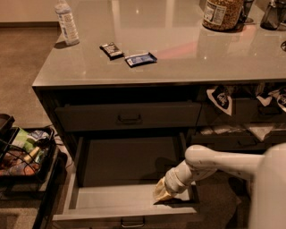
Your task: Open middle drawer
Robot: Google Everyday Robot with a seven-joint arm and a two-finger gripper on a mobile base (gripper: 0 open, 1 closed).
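The middle drawer [117, 197] stands wide open below the shut upper drawer [127, 115], its grey inside bare and its small metal pull [132, 221] at the centre of its front edge. The gripper [161, 195] is low inside the drawer's front right corner, just behind the front panel and touching or nearly touching it; it is closed, but whether it grips anything cannot be told. The white arm [214, 163] reaches in over the drawer's right side. Above the drawer, the countertop [187, 62] carries a water bottle [67, 22], two snack packets [140, 59] and a jar [222, 13]
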